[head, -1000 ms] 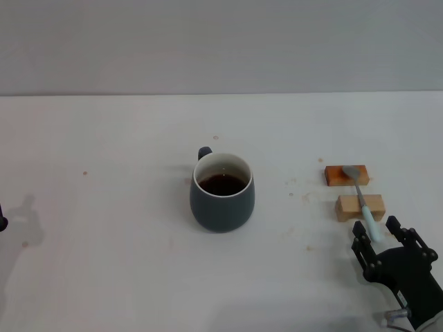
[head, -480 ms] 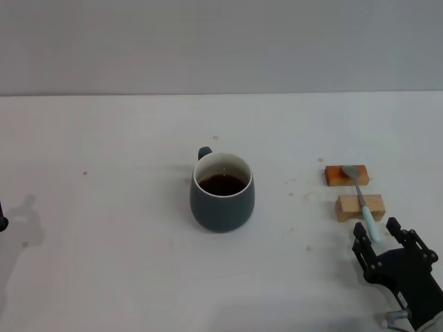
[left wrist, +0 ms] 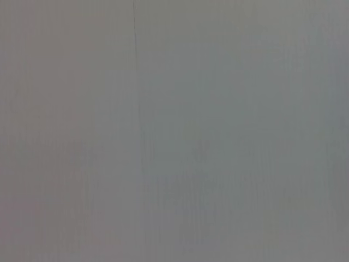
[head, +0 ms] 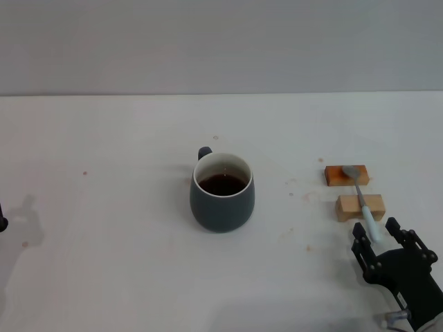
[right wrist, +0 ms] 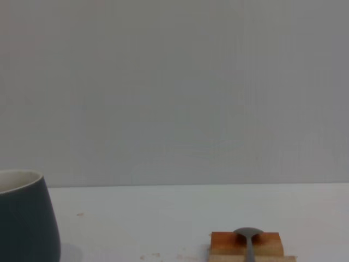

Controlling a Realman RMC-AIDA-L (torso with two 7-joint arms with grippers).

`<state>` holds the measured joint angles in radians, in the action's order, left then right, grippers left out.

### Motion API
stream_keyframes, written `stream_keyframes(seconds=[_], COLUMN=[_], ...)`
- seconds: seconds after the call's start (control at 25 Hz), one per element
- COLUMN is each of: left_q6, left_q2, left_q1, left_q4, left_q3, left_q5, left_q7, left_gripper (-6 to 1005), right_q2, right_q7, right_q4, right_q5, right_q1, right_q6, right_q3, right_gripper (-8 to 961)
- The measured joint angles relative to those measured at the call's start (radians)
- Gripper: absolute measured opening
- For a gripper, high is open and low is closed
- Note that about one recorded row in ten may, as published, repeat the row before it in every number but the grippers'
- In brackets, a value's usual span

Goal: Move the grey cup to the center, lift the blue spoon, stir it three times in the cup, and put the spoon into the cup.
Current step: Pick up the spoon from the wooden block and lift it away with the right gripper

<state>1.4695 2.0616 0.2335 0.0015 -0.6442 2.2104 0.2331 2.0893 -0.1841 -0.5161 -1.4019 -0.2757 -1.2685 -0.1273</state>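
Note:
The grey cup (head: pixel 222 191) stands mid-table with dark liquid inside and its handle at the back left; its side also shows in the right wrist view (right wrist: pixel 24 218). The blue spoon (head: pixel 363 200) lies across two small wooden blocks at the right, bowl on the far block (head: pixel 346 175), pale handle over the near block (head: pixel 360 207). The spoon's bowl shows in the right wrist view (right wrist: pixel 248 236). My right gripper (head: pixel 377 234) is open, its fingers on either side of the spoon's handle end. My left gripper is out of view; only a dark bit of that arm (head: pixel 3 223) shows at the left edge.
The white table (head: pixel 104 159) runs back to a grey wall (head: pixel 221 41). A few small brown specks (head: pixel 297 190) lie between the cup and the blocks. The left wrist view shows only plain grey.

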Motion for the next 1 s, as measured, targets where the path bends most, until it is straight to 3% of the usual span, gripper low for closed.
stream_keyframes(seconds=[1.0], left_q6=[0.0], left_q2=[0.0], left_q1=[0.001], left_q4=[0.0], left_q3=[0.0], left_q5=[0.0], left_q7=[0.0], left_gripper=[-2], right_q2=[0.0], right_q7=[0.0], right_q4=[-0.001], right_q5=[-0.001], right_q1=[-0.004], right_q6=[0.005], right_q3=[0.0], right_gripper=[466])
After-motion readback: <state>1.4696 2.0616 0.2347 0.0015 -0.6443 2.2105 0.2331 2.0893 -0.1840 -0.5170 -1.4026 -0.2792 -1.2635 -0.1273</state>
